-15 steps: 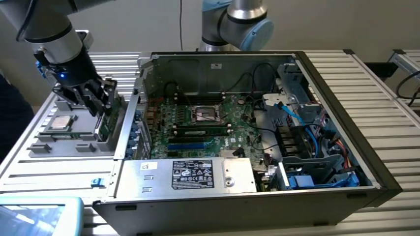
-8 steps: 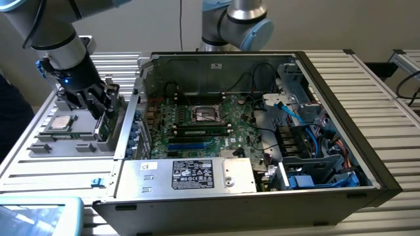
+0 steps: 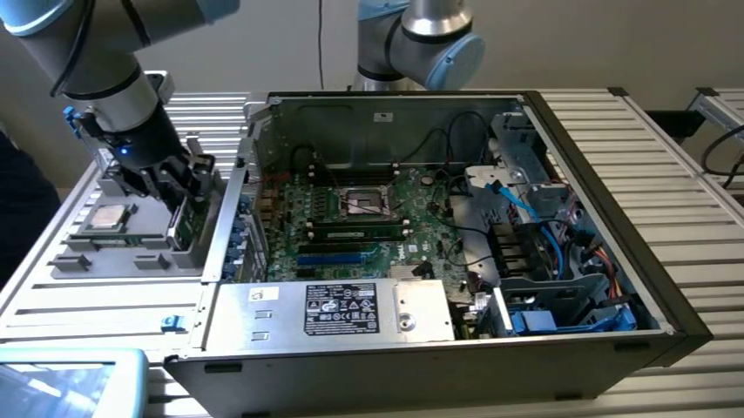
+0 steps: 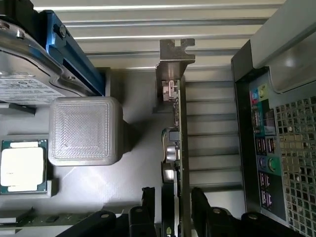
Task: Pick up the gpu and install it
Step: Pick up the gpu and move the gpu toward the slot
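Claw (image 3: 186,185) spread, fingers straddling the gpu (image 4: 178,128) with gaps on both sides, not pinching. Gpu stands on edge in gray parts tray (image 3: 111,257) at the exterior view's left, just beside open computer case (image 3: 384,113). Cpu (image 4: 22,168) and hard drive (image 4: 24,74) sit in the same tray.

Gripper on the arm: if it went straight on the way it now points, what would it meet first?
Most likely the thin green circuit-board card with a silvery metal bracket, standing on edge. The open gripper already has a finger on either side of it, though depth is hard to judge.
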You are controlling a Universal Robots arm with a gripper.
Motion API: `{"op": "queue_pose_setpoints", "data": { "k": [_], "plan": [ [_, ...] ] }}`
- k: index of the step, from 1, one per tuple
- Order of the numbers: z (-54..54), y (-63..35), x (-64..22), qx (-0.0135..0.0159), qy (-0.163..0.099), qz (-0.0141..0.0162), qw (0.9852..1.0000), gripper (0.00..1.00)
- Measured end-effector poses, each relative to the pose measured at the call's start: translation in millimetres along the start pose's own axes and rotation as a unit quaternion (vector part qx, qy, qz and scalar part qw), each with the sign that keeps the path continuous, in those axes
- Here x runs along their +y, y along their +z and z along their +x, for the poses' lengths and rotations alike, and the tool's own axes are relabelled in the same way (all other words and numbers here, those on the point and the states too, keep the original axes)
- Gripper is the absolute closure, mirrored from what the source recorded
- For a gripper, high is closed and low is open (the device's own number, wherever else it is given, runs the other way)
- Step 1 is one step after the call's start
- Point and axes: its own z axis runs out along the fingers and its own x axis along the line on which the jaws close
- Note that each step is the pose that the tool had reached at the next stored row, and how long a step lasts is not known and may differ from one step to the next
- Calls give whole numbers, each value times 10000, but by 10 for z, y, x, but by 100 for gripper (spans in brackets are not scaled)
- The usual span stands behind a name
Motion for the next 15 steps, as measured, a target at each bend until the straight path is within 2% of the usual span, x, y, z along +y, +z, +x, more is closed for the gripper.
{"op": "queue_pose_setpoints", "data": {
  "k": [7, 15],
  "plan": [
    [2, 67, 19, 0, 0, -1, 10000, 56],
    [-2, 88, 21, 0, -1, -1, 10000, 56]
  ]
}}
